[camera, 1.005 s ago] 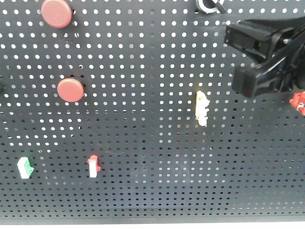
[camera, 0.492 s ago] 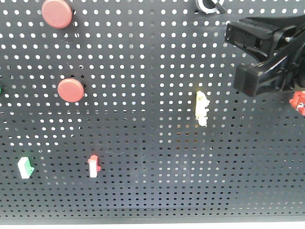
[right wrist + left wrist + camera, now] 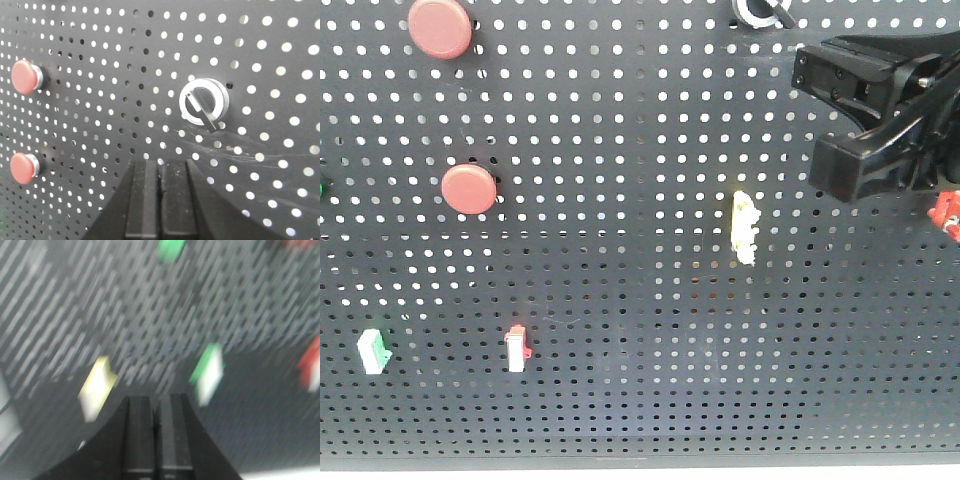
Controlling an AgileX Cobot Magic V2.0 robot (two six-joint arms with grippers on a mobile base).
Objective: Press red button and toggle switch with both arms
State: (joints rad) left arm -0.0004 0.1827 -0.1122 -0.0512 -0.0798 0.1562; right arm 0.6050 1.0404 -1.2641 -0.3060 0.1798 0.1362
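Observation:
Two round red buttons [image 3: 440, 28] [image 3: 468, 189] sit on the upright black pegboard [image 3: 620, 130], and both show in the right wrist view [image 3: 24, 76] [image 3: 22, 167]. A small red-and-white toggle switch [image 3: 516, 348] sits low on the board. My right gripper [image 3: 850, 120] is at the upper right, close to the board; in its wrist view it [image 3: 159, 162] is shut and empty, just below a silver rotary switch [image 3: 204, 104]. My left gripper [image 3: 156, 399] is shut and empty, and its view is blurred. It does not show in the front view.
A yellow switch [image 3: 745, 227], a green-and-white switch [image 3: 373, 351] and a red part [image 3: 947, 212] at the right edge are also on the board. The blurred left wrist view shows a yellow switch [image 3: 97, 387], a green-and-white one [image 3: 209, 374] and a red one [image 3: 310, 367].
My right gripper has stayed still at the upper right of the board. The buttons and switches have not moved.

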